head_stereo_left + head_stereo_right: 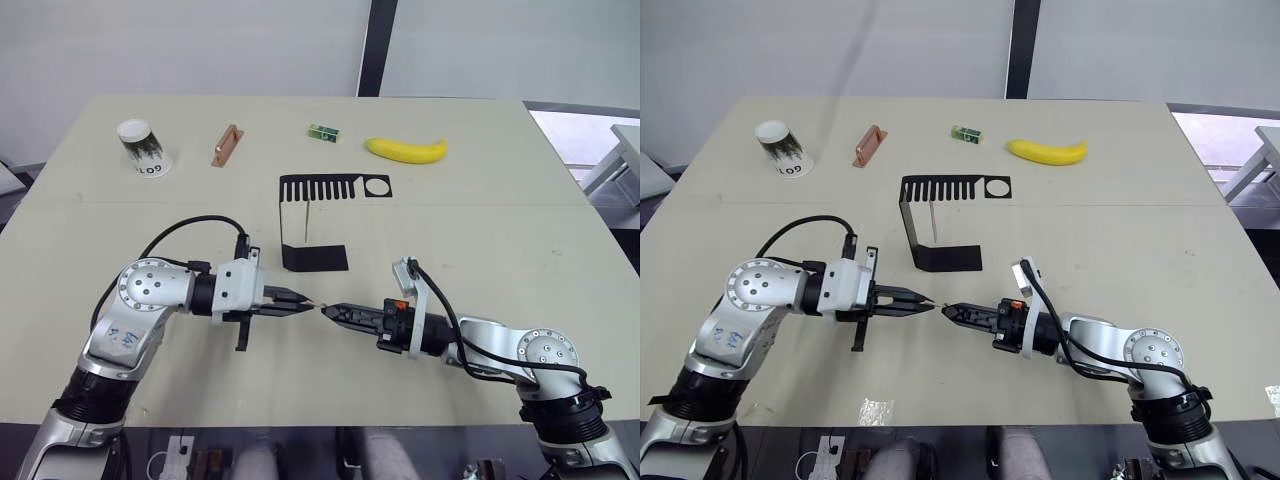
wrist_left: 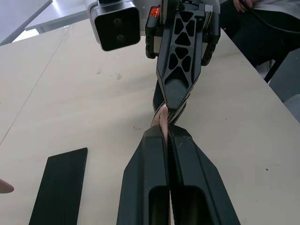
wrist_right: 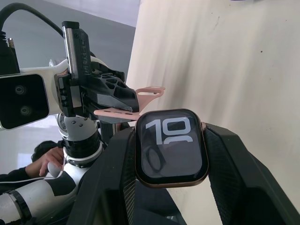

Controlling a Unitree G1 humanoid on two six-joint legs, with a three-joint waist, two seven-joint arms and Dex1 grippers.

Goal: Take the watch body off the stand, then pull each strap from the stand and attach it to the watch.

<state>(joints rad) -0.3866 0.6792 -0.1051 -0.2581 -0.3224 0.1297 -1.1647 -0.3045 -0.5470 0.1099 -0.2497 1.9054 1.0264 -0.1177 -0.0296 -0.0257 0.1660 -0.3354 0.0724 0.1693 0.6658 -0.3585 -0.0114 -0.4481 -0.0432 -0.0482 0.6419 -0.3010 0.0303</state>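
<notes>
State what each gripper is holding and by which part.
The right gripper clamps the watch body by its two side edges, screen showing. The left gripper pinches a pink strap near its end, flat between shut fingers.

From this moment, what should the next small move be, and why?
Probably ease the left gripper in to seat its strap into the edge of the watch body. The right gripper clamps the case with its screen facing sideways, the left pinches a pink strap, and their tips nearly meet above the table. A second strap hangs on the stand, so that likely comes later.
</notes>
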